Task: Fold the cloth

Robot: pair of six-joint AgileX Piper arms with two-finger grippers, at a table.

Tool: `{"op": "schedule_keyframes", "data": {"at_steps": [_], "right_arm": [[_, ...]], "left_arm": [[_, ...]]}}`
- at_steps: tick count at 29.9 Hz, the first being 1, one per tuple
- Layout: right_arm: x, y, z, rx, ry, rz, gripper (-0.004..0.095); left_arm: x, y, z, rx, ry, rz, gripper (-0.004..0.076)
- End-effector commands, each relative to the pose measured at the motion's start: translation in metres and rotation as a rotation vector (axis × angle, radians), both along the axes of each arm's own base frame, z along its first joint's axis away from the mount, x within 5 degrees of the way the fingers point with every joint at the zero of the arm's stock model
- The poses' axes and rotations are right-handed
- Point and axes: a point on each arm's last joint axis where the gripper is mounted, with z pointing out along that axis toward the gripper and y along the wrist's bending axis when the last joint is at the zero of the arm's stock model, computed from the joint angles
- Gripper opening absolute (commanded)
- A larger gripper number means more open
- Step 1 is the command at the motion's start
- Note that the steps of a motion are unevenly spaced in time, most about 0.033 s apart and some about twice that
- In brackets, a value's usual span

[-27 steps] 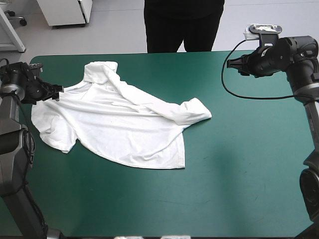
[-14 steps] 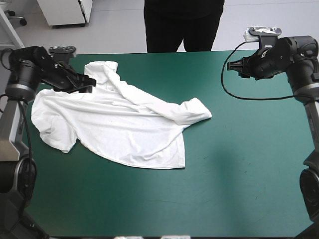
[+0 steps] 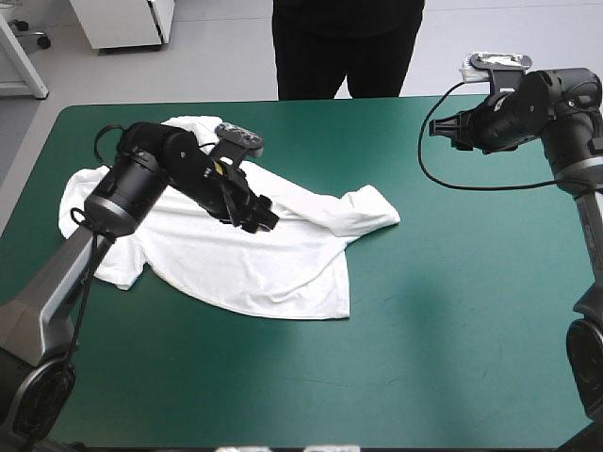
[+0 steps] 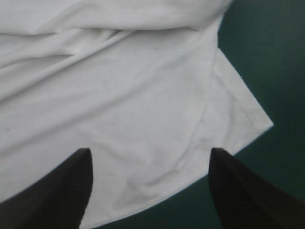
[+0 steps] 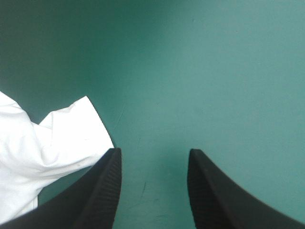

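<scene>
The white T-shirt (image 3: 236, 245) lies loosely spread and wrinkled on the left half of the teal-green table, one sleeve (image 3: 367, 209) reaching toward the middle. My left gripper (image 3: 262, 218) hovers over the shirt's middle, open and empty. In the left wrist view its fingers (image 4: 57, 195) stand wide apart above the white cloth (image 4: 119, 95), near a hem corner (image 4: 259, 125). My right gripper (image 3: 445, 124) is raised over the far right of the table, open, well clear of the shirt. The right wrist view shows a sleeve end (image 5: 57, 138) beside its fingers (image 5: 102, 191).
A person in dark trousers (image 3: 344, 47) stands just beyond the far edge of the table. Teal-green cover (image 3: 452, 311) stretches across the right and near parts of the table.
My left arm has swung from the table's left edge across the shirt toward its middle. The shirt has not moved. The right arm has barely moved.
</scene>
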Motion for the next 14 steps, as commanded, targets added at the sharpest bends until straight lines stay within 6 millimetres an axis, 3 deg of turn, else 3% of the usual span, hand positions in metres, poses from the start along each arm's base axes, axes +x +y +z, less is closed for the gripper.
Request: {"op": "schedule_keyframes", "data": {"at_steps": [1, 10, 14], "right_arm": [[-0.015, -0.005, 0.030, -0.001, -0.109, -0.003, 0.0414], [-0.015, -0.006, 0.029, 0.019, -0.105, -0.031, 0.0414], [-0.014, -0.017, 0.030, 0.031, -0.107, -0.073, 0.0414]], "left_arm": [[-0.028, -0.017, 0.014, -0.023, 0.017, -0.057, 0.0516], [-0.049, -0.064, -0.005, 0.046, 0.036, -0.194, 0.0515], [-0.052, -0.084, -0.021, 0.081, 0.062, -0.241, 0.0515]]}}
